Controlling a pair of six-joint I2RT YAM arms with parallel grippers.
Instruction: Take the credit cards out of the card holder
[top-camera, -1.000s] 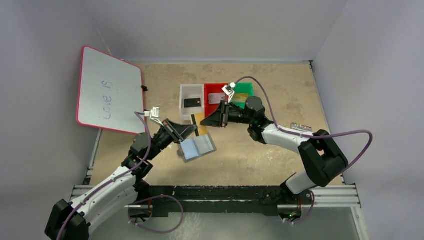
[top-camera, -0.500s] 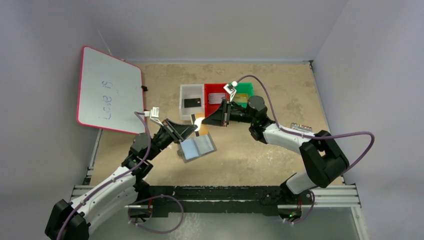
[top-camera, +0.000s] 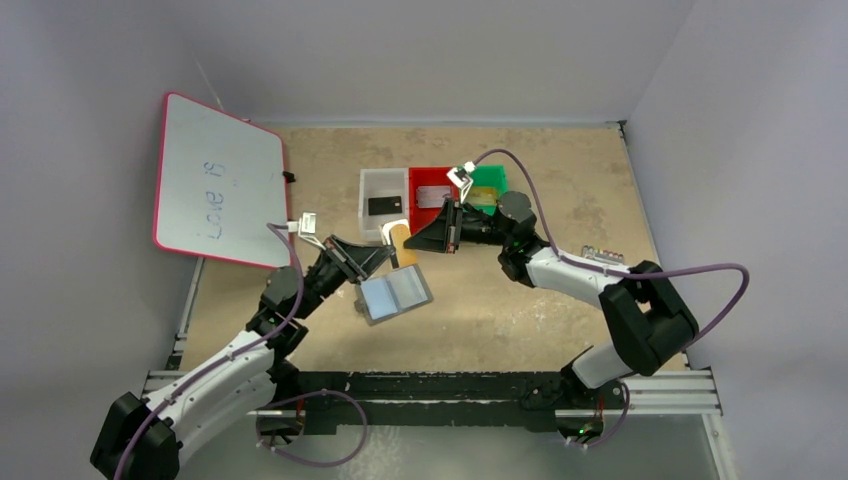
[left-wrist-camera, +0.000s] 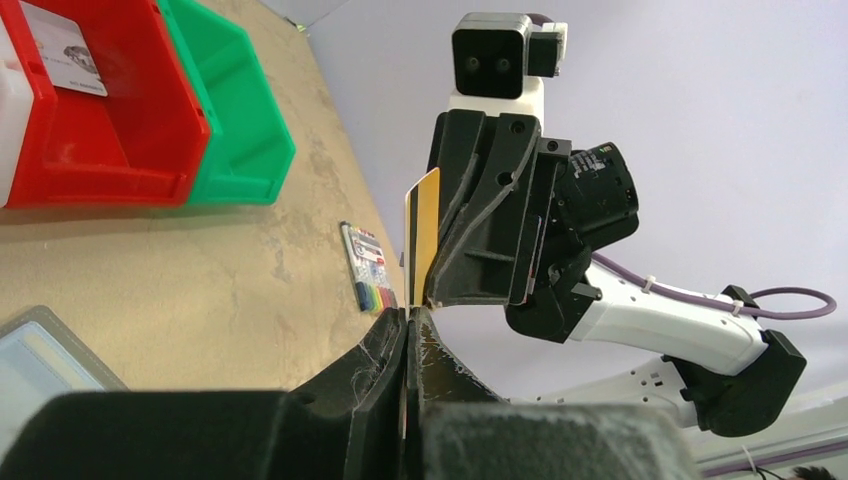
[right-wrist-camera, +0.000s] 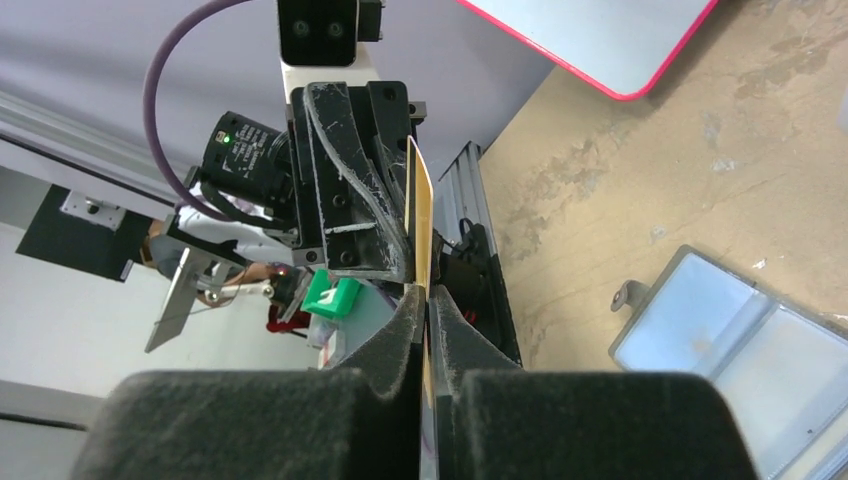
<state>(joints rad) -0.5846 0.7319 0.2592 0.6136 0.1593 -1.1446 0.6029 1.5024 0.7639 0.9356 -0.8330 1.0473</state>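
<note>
A gold-yellow credit card (top-camera: 401, 246) hangs in the air between my two grippers, above the table. My left gripper (top-camera: 385, 252) is shut on one end of it; the left wrist view shows the card (left-wrist-camera: 424, 230) edge-on, running from the left gripper (left-wrist-camera: 408, 312) into the right one. My right gripper (top-camera: 412, 243) is shut on the other end, as the right wrist view shows (right-wrist-camera: 424, 295) with the card (right-wrist-camera: 421, 215). The grey card holder (top-camera: 395, 293) lies open on the table below, its bluish pockets up. A black card (top-camera: 385, 205) lies in the white tray and a silvery card (top-camera: 432, 196) in the red tray.
White (top-camera: 372, 180), red (top-camera: 418, 176) and green (top-camera: 493, 177) trays stand side by side behind the grippers; something yellowish lies in the green one. A whiteboard (top-camera: 215, 180) leans at the far left. A marker pack (top-camera: 603, 254) lies at the right.
The gold card still lies about flat between the two grippers. Both arms have hardly shifted. The card holder has not moved.
</note>
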